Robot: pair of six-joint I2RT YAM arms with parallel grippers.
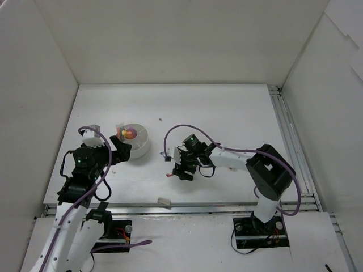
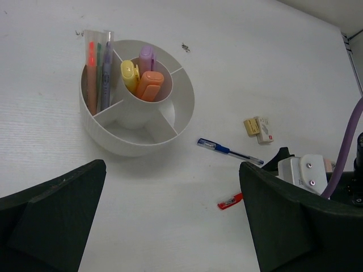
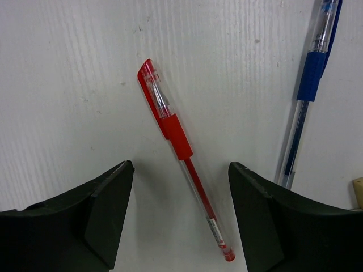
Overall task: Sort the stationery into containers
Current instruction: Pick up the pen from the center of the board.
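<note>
The round white divided cup (image 1: 145, 148) stands left of centre; in the left wrist view (image 2: 187, 96) it holds thin pens (image 2: 99, 71) in one outer compartment and yellow, orange and purple markers (image 2: 144, 79) in the middle. A red pen (image 3: 184, 153) lies on the table between the open jaws of my right gripper (image 3: 180, 175), which is low over it (image 1: 184, 171). A blue pen (image 3: 306, 96) lies just behind it. My left gripper (image 2: 170, 226) is open and empty, beside the cup (image 1: 121, 148).
Two small eraser blocks (image 2: 259, 128) lie past the blue pen (image 2: 229, 151). Another cream eraser (image 1: 164, 202) lies near the front edge. White walls enclose the table on three sides, and a rail (image 1: 286, 141) runs along the right.
</note>
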